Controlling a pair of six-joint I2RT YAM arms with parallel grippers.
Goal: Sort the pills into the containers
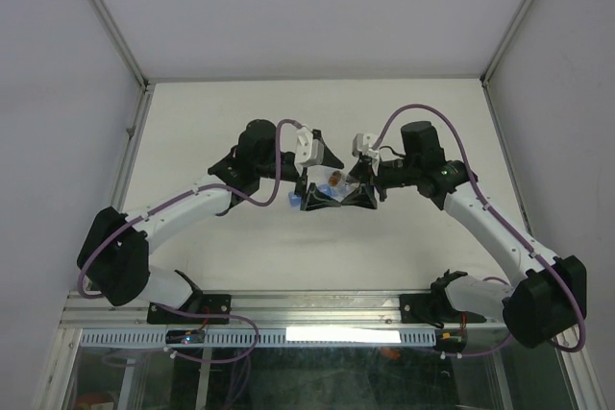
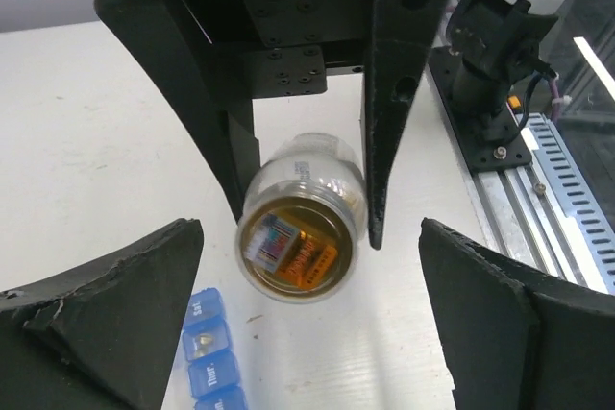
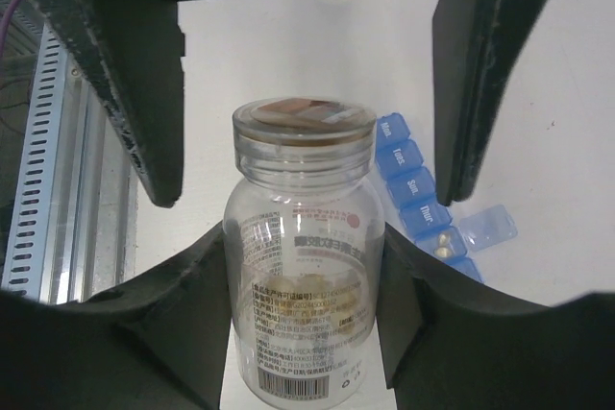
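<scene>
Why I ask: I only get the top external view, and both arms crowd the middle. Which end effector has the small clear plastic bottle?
Observer: The right end effector clamps the small clear plastic bottle by its body.
Operator: And the left one?
Observer: The left end effector is open, jaws spread wide to either side of the bottle's mouth without touching it.
Operator: Is any organiser compartment open?
Observer: Yes, one compartment of the translucent blue plastic pill strip has its lid flipped open, with tan pills inside.
</scene>
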